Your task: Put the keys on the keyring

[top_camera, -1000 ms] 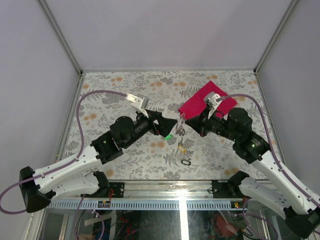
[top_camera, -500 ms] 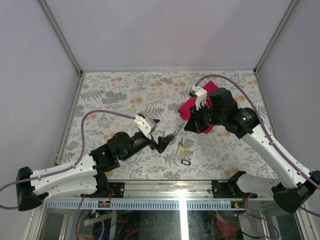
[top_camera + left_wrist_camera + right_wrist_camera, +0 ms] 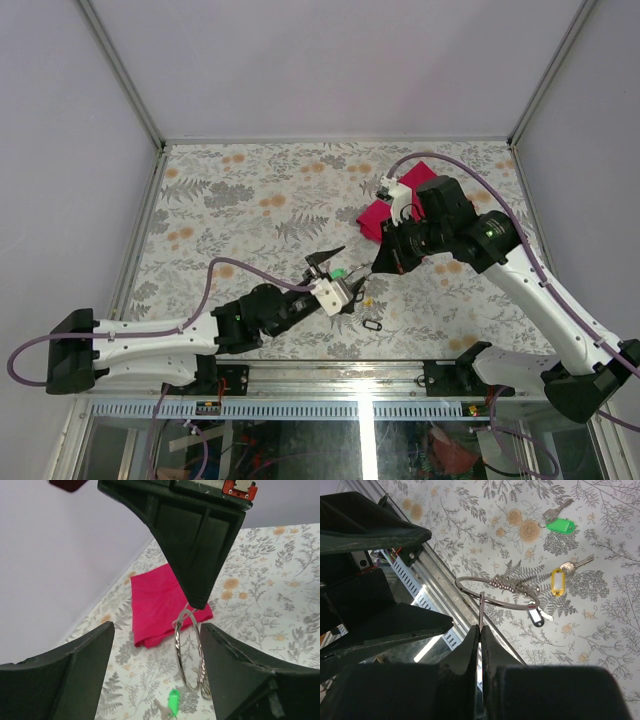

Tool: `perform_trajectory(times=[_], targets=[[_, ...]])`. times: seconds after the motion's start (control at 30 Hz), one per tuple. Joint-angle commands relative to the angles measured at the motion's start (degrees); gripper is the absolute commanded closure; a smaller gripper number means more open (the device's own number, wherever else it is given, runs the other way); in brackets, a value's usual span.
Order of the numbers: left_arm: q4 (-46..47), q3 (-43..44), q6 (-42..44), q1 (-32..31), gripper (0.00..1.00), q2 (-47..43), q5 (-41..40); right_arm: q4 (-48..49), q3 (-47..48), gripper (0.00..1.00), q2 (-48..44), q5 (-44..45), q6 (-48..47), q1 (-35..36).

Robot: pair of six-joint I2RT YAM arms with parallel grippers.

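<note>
The silver keyring (image 3: pixel 189 652) hangs on edge from my right gripper (image 3: pixel 481 627), which is shut on its wire. In the right wrist view the keyring (image 3: pixel 495 592) carries a coiled section and hovers above the table. My left gripper (image 3: pixel 157 627) stands open around the ring, whose wire lies close to the right finger (image 3: pixel 250 680). Three keys lie loose on the floral table: a green-tagged one (image 3: pixel 560 526), a yellow-tagged one (image 3: pixel 558 580) and a black-framed one (image 3: pixel 535 616). In the top view the two grippers meet near the front middle (image 3: pixel 360 272).
A folded red cloth (image 3: pixel 385 215) lies behind the right gripper, also in the left wrist view (image 3: pixel 160 605). The table's metal front rail (image 3: pixel 435 585) runs well in front of the ring. The black-framed key (image 3: pixel 372 325) lies close to that front edge.
My left arm has swung down toward the front edge and come down around the ring, its jaws narrowing a little. My right arm lowered the ring a little and moved it sideways.
</note>
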Motion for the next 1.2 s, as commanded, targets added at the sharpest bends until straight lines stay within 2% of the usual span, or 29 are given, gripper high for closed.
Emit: perform_trajectory(times=[0.0, 0.13, 0.33, 0.57, 0.93, 1.17], targets=[[8.6, 0.7, 7.9, -0.4, 0.32, 1.7, 0.2, -1.6, 3.5, 1.00, -1.6, -4.4, -0.6, 0.2], [7.8, 0.7, 9.6, -0.5, 0.40, 2.8, 2.7, -2.6, 4.1, 1.00, -1.8, -5.7, -1.0, 0.2], [6.5, 0.3, 11.2, -0.6, 0.43, 3.0, 3.7, -4.1, 5.3, 1.00, -1.8, -6.4, -1.4, 0.2], [6.0, 1.2, 13.6, -0.8, 0.59, 3.5, 4.2, -4.3, 5.3, 1.00, -1.3, -7.9, -1.6, 0.2], [4.9, 2.2, 15.2, -1.1, 0.66, 4.3, 6.1, -3.7, 4.9, 1.00, -1.5, -8.6, -1.1, 0.2], [4.4, 3.0, 15.3, -1.5, 0.76, 4.7, 7.4, -3.2, 4.3, 1.00, -1.5, -8.6, -0.8, 0.2]])
